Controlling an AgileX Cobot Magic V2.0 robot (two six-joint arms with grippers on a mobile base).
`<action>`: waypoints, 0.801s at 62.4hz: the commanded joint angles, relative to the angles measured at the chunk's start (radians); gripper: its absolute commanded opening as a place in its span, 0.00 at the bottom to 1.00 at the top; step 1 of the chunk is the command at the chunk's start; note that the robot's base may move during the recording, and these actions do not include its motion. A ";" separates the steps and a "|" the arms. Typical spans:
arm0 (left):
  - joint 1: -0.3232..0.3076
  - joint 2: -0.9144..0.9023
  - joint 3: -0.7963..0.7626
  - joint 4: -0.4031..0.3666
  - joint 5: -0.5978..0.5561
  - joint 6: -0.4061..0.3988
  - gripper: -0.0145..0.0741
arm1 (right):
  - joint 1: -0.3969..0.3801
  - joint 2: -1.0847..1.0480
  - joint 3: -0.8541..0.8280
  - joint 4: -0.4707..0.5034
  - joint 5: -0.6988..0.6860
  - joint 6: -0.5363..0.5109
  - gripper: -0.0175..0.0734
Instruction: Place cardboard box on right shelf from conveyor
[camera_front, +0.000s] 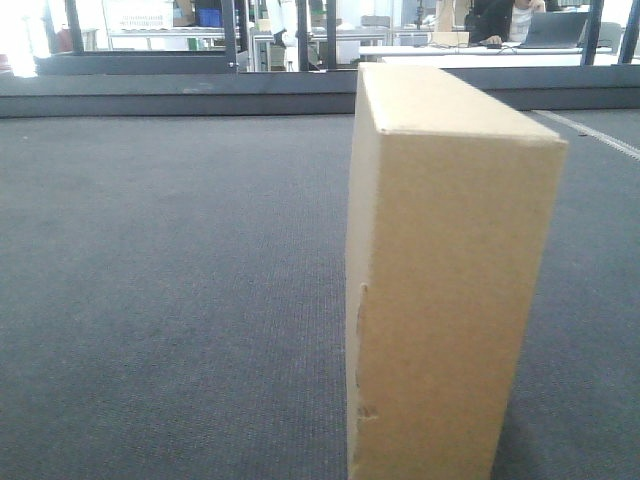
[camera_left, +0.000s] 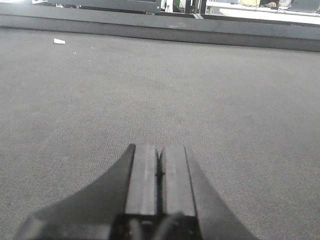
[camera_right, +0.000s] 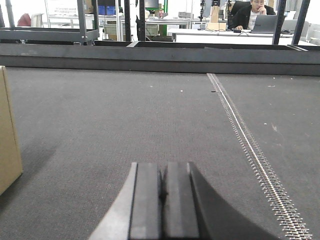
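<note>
The right gripper (camera_right: 161, 197), a pair of black flat-padded fingers, is hanging low over the belt with its pads pressing flat against each other and nothing between them; the left gripper (camera_left: 159, 182) is sitting the same way, closed on itself and carrying nothing; out from the right one, the wide dark grey woven conveyor belt (camera_right: 125, 115) is running off toward its raised dark border, with a pale stitched seam (camera_right: 245, 140) lying to the gripper's right; the plain tan slab-shaped cardboard box (camera_right: 9, 130) is showing only as a corner at the far left of that wrist's view, so it is lying to the left of the right gripper and a little ahead, apart from it; the left wrist is looking at bare belt and no box, so I am judging the right arm the nearer one; seen from the front, the box is standing on edge on the belt, right of centre, turning its narrow face with the small scuffed dent (camera_front: 362, 300) toward the robot; its long axis is running away toward the far border and its broad faces are looking left and right, so a grip is likely coming in from the sides; the steel shelf is showing in the background beyond the far border.
</note>
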 joint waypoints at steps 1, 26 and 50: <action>-0.001 -0.008 0.010 0.001 -0.086 -0.005 0.03 | -0.003 -0.009 -0.016 -0.008 -0.082 -0.007 0.26; -0.001 -0.008 0.010 0.001 -0.086 -0.005 0.03 | -0.003 -0.009 -0.016 -0.008 -0.128 -0.007 0.26; -0.001 -0.008 0.010 0.001 -0.086 -0.005 0.03 | -0.003 0.094 -0.321 -0.008 0.152 0.008 0.26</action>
